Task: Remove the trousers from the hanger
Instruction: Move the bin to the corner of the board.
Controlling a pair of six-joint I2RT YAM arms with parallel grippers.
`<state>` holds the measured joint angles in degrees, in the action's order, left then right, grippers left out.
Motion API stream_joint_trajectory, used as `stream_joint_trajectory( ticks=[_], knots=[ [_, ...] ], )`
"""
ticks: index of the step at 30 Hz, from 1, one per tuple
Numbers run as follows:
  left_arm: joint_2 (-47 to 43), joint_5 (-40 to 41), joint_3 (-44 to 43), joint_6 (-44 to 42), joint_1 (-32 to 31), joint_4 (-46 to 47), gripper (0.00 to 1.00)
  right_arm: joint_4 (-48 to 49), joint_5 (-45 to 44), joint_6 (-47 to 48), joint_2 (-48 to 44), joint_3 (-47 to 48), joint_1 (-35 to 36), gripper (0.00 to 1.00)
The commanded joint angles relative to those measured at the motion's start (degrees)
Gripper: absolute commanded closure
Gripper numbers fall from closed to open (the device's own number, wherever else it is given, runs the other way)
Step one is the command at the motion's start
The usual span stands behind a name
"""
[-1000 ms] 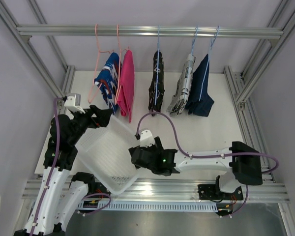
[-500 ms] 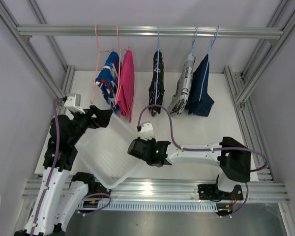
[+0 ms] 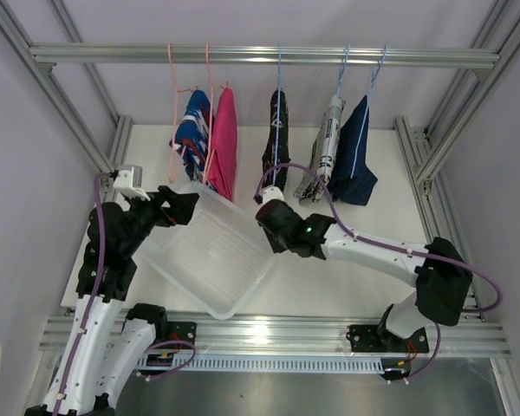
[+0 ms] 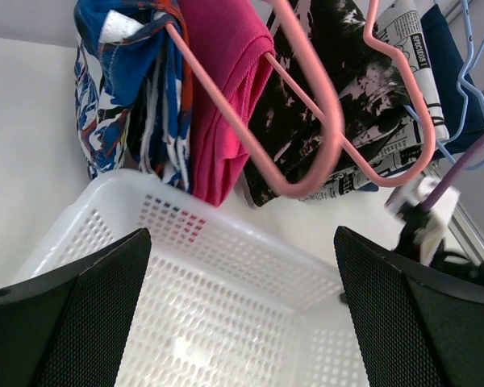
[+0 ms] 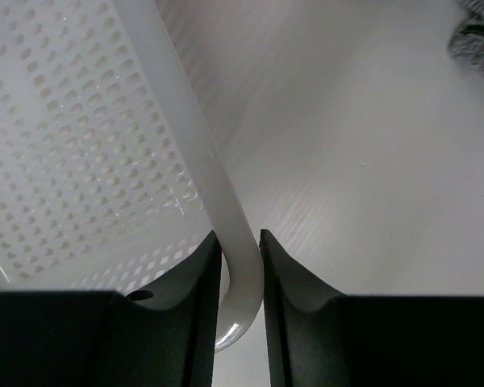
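Several small trousers hang on hangers from the rail (image 3: pixel 260 56): blue patterned (image 3: pixel 191 137), pink (image 3: pixel 224 147), black-and-white (image 3: pixel 276 143), white with black print (image 3: pixel 325 156) and dark blue (image 3: pixel 354 156). A white perforated basket (image 3: pixel 217 260) lies tilted beneath the blue and pink pairs. My right gripper (image 3: pixel 267 217) is shut on the basket's rim (image 5: pixel 185 121), which runs between its fingers (image 5: pixel 240 242). My left gripper (image 4: pixel 238 242) stands open over the basket (image 4: pixel 226 322), with nothing between its pads. A pink hanger (image 4: pixel 306 105) and the blue patterned trousers (image 4: pixel 113 97) hang just ahead of it.
Aluminium frame posts (image 3: pixel 442 147) flank the white table (image 3: pixel 373 217) on both sides. The right arm's purple cable (image 3: pixel 312 178) loops up close to the black-and-white and printed trousers. The front rail (image 3: pixel 329 334) runs along the near edge.
My right gripper closed on the basket's rim and carried that end away from the near edge, toward the hanging trousers. The basket now lies under the blue and pink pairs. The left arm barely moved.
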<state>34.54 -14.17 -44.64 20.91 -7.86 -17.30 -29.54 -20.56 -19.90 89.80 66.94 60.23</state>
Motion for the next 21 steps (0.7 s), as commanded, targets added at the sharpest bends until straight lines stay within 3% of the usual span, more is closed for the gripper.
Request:
stream_joint_trajectory(
  ticks=[1,10,15,21],
  knots=[
    [0.08,-1.03,-0.71,-0.87,0.47,0.78,0.00,-3.59,3.06,9.52,-4.89,-0.67,-3.09,1.00],
    [0.00,-1.12,-0.53,-0.87,0.47,0.86,0.01,-5.00,11.23,21.39,-7.01,-2.34,-11.61,0.99],
    [0.08,-1.29,-0.62,-0.87,0.47,0.86,0.01,-5.88,10.01,21.13,-2.18,-0.84,-16.27,0.91],
    [0.35,-1.82,-0.62,-0.69,0.47,0.87,0.01,-6.06,9.04,19.99,3.89,-0.40,-16.37,0.81]
  ],
)
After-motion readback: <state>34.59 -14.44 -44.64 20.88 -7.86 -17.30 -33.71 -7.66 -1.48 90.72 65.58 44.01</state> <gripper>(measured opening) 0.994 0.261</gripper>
